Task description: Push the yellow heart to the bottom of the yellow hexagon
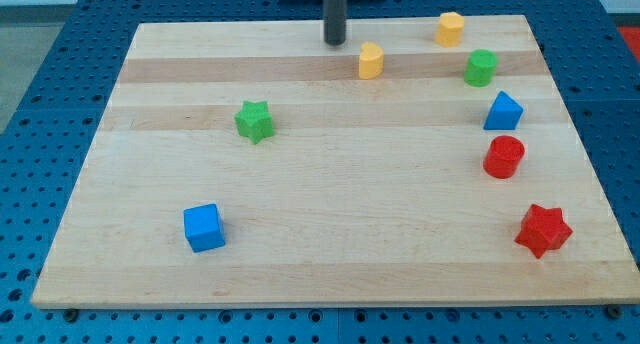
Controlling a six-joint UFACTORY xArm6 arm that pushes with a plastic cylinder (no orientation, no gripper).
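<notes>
The yellow heart (371, 60) lies near the view's top, a little right of centre. The yellow hexagon (450, 29) sits further right and higher, close to the board's top edge. The heart is left of and below the hexagon, with a clear gap between them. My tip (334, 41) stands on the board just left of and slightly above the heart, not touching it.
A green cylinder (480, 68), a blue triangle-like block (503, 111), a red cylinder (503, 157) and a red star (543, 230) run down the right side. A green star (254, 120) lies left of centre and a blue cube (204, 227) at the lower left. The wooden board (320, 264) ends in blue pegboard.
</notes>
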